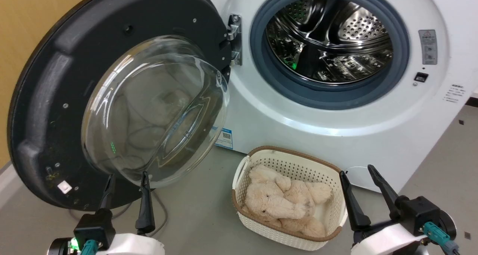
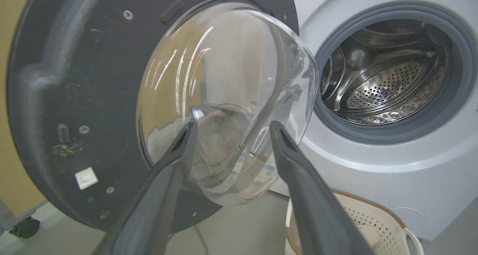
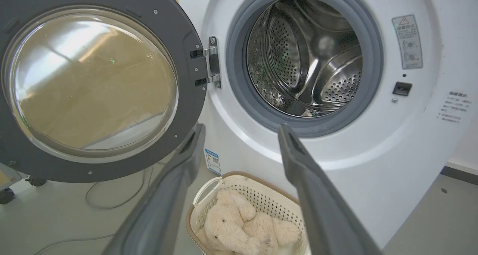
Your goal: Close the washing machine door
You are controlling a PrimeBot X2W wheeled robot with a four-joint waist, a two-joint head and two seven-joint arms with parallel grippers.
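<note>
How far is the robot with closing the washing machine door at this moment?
Nothing looks done yet: the washing machine door stands wide open, swung away from the drum opening of the washing machine. In hand: the left gripper, jaws open, points at the door's glass bowl; contact cannot be told. The right gripper hangs open beside the basket. Left: swinging the door shut on its hinge.

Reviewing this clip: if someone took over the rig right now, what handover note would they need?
Left claw: open, empty, in front of the lower part of the washing machine door; contact unclear.
Right claw: open, empty, beside the basket.
Door: swung wide open on its hinge, left of the washing machine drum opening.
Done: nothing.
Left: swing the door shut. The basket sits on the floor below the opening and may be near the swing.
</note>
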